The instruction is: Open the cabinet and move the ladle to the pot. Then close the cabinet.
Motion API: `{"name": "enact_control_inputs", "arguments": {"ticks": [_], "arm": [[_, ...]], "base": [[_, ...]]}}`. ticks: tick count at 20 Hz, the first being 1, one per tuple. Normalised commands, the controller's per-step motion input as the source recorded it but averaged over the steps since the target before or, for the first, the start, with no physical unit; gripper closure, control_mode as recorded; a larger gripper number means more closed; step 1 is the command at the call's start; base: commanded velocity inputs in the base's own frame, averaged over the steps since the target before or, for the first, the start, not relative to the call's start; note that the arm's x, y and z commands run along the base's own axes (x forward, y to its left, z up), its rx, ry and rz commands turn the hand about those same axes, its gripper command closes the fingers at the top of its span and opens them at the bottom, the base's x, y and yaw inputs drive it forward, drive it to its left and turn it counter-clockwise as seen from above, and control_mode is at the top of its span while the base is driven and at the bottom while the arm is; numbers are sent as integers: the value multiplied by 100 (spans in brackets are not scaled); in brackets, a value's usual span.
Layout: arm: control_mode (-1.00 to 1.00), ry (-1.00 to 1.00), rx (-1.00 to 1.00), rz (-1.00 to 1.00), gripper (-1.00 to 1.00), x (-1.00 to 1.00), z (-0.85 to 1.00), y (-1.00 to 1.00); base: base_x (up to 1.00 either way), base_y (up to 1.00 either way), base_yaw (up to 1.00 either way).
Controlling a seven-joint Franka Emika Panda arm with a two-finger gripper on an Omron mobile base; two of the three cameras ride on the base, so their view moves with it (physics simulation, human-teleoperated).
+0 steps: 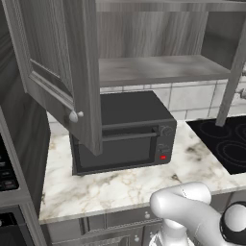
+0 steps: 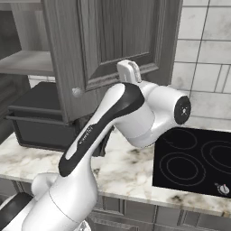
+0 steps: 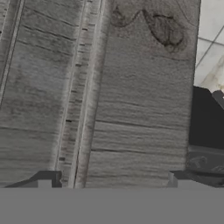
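Note:
The cabinet (image 1: 53, 57) hangs above the counter with both doors swung open, and its grey shelf (image 1: 158, 69) is bare where I can see it. In the right base view the right door (image 2: 122, 36) faces me, with its round knob (image 2: 77, 92) at the lower left. My arm reaches up to this door, the hand close against its lower panel. In the hand view my gripper (image 3: 111, 181) is open, and the door's wood grain (image 3: 131, 109) lies right in front of both fingertips (image 3: 48, 178). Nothing is between them. The ladle and the pot are out of view.
A black toaster oven (image 1: 125, 134) stands on the marble counter (image 1: 120, 185) under the cabinet. The black stove top (image 2: 194, 158) lies to its right. The left door (image 1: 84, 96) juts out over the toaster oven. Tiled wall (image 2: 203, 49) runs behind the stove.

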Motion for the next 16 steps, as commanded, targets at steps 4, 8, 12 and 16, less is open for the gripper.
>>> {"name": "enact_control_inputs", "arguments": {"ticks": [4, 8, 12, 16], "arm": [[-100, 0, 0, -5, -100, 51, 18, 29], [-100, 0, 0, -8, -100, 62, 20, 19], [-100, 0, 0, -8, -100, 56, 2, 14], [-100, 0, 0, -11, -100, 62, -14, 15]], "base": [[0, 0, 0], [0, 0, 0], [0, 0, 0], [0, 0, 0]]}}
